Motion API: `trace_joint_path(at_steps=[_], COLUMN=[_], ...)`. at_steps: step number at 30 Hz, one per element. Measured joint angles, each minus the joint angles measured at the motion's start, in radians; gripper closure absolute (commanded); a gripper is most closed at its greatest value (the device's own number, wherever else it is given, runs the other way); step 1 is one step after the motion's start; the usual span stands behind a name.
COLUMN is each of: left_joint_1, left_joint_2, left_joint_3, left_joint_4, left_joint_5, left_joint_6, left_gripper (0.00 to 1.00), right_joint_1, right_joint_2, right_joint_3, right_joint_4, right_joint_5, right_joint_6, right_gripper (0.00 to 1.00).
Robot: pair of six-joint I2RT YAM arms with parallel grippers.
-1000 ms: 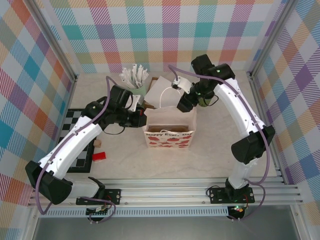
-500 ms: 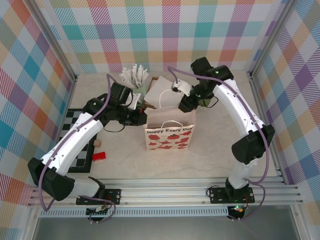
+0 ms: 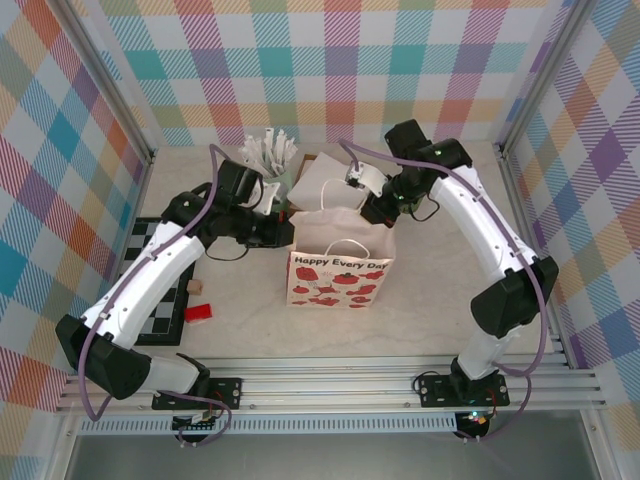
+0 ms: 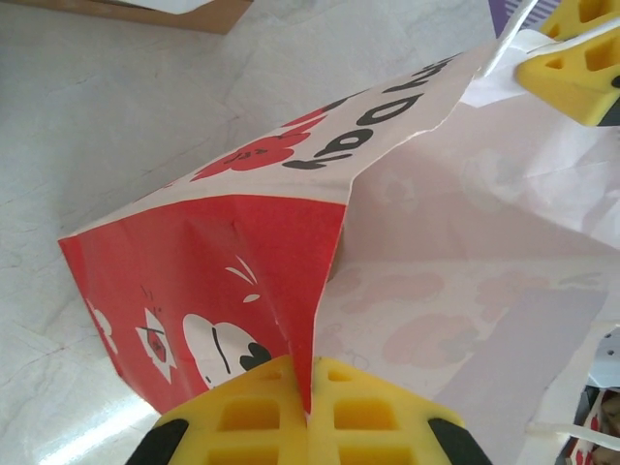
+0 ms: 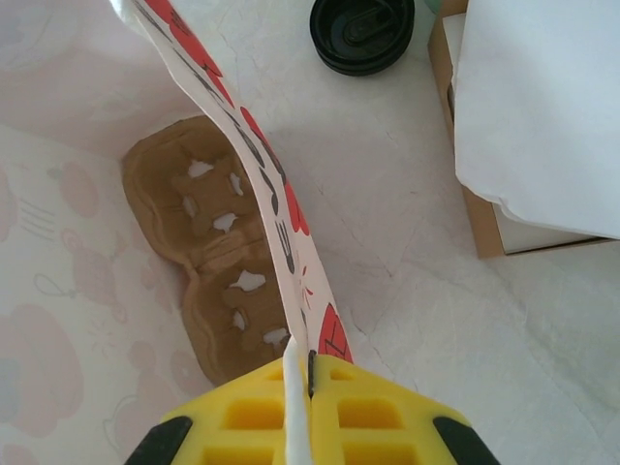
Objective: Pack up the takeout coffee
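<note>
Far left of the paper bag (image 3: 338,270), the checkerboard mat (image 3: 140,240) and a red block (image 3: 198,313) lie well apart from it and play no part here. At the bag's left edge, my left gripper (image 4: 312,373) has its yellow pads pressed together on the folded side crease, pinching the paper so that side is held outward. Just behind the bag's left rear corner I take the round black lid for the takeout coffee (image 5: 363,34) standing on the tabletop (image 3: 430,300); the cup itself is hidden under that lid, so I can't confirm it, but it is outside the bag and unheld. Inside, a brown cardboard cup carrier (image 5: 208,252) lies flat on the bag's floor, presumably waiting to seat the cup. At the bag's right rear corner, my right gripper (image 5: 308,373) is clamped on the rim, pulling against the left to keep the mouth spread. Beyond that rim sits a cardboard box (image 5: 481,237) with white paper over it. With both grippers occupied, one must let go before the coffee can be lifted.
</note>
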Motion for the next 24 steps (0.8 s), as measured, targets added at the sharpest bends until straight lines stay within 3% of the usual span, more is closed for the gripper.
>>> trace_joint_path(at_steps=[2, 6, 7, 10, 13, 18, 24], left_joint_1=[0.001, 0.017, 0.024, 0.05, 0.072, 0.079, 0.083], left_joint_2=[0.001, -0.001, -0.003, -0.024, -0.071, -0.188, -0.242], left_joint_3=[0.011, 0.028, 0.028, 0.026, 0.021, -0.042, -0.111], left_joint_4=[0.0, 0.012, 0.019, 0.055, 0.086, 0.139, 0.144], left_joint_5=[0.011, 0.023, 0.023, 0.011, -0.051, -0.23, -0.432], left_joint_6=[0.005, 0.012, 0.01, 0.003, -0.015, -0.075, -0.156], left_gripper=[0.92, 0.74, 0.66, 0.22, 0.01, 0.0, 0.0], right_joint_1=[0.001, 0.006, 0.009, 0.018, 0.029, 0.071, 0.113], right_joint_2=[-0.013, -0.04, -0.053, -0.086, -0.107, -0.148, -0.186], right_joint_3=[-0.006, -0.029, -0.048, -0.086, -0.091, -0.104, -0.18], right_joint_4=[0.005, 0.029, 0.035, 0.04, 0.037, 0.031, 0.054], right_joint_5=[0.011, 0.035, 0.047, 0.102, 0.158, 0.219, 0.205], right_joint_6=[0.039, 0.153, 0.189, 0.296, 0.412, 0.607, 0.756], right_gripper=[0.95, 0.97, 0.99, 1.0, 1.0, 1.0, 1.0])
